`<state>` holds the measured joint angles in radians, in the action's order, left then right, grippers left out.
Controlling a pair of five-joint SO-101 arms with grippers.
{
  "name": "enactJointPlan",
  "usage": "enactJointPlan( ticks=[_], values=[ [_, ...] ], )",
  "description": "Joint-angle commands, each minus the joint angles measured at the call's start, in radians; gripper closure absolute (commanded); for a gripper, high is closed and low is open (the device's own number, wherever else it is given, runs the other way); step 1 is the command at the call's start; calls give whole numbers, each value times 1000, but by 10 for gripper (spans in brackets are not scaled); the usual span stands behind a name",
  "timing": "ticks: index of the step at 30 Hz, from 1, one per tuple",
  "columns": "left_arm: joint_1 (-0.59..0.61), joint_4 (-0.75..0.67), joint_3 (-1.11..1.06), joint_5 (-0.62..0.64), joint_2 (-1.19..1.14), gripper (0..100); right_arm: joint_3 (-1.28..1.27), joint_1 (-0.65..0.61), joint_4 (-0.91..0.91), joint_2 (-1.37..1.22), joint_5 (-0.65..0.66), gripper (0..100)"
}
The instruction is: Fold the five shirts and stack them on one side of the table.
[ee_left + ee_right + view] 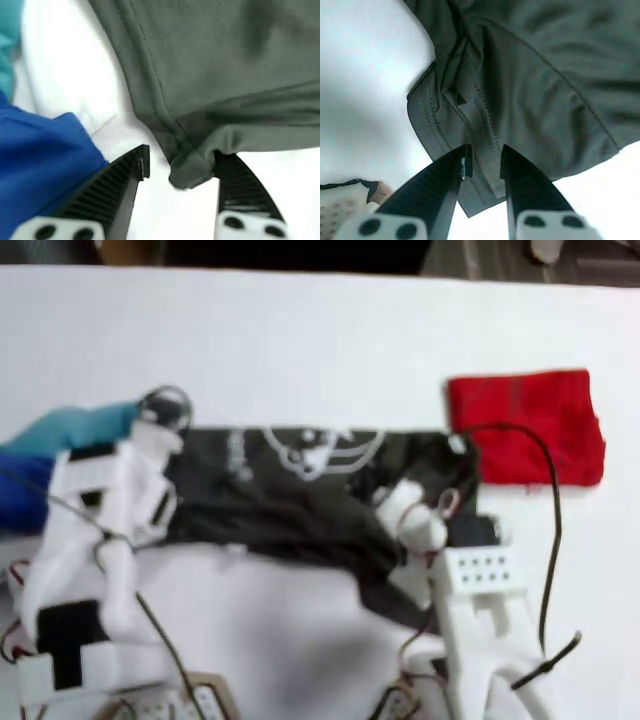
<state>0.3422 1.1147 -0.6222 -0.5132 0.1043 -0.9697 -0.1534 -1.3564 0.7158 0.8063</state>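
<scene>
Blue shirt (20, 490) far left of table (300, 330). Left wrist view: left gripper (180, 167) jaws wide apart, straddling black shirt (280, 510) corner. Right wrist view: right gripper (484, 161) jaws narrowly parted over hem. High view: folded red shirt (525, 427) far right.

The spread shirt (290, 505) lies mid-table, my left gripper (180, 165) at its left edge and my right gripper (483, 161) at its right. A folded shirt (525, 425) lies far right, heaped shirts (50, 455) left.

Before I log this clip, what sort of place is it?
Probably a robot test bench, not a home: two white robot arms with loose cabling over a plain white table, a black shirt spread beside a folded red shirt.
</scene>
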Motion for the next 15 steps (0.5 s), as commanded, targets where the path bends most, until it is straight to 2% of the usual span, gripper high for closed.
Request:
enactJointPlan(
  ticks=[1,9,12,15],
  values=[
    [-12,68,70,-11,44,771,6,-5,10,31,6,889],
    [-94,413,283,-5,51,771,8,-4,22,31,5,889],
    [-126,425,341,-5,43,769,9,22,62,31,-40,887],
    [-167,358,280,-9,43,768,9,70,88,31,-51,887]
  ],
)
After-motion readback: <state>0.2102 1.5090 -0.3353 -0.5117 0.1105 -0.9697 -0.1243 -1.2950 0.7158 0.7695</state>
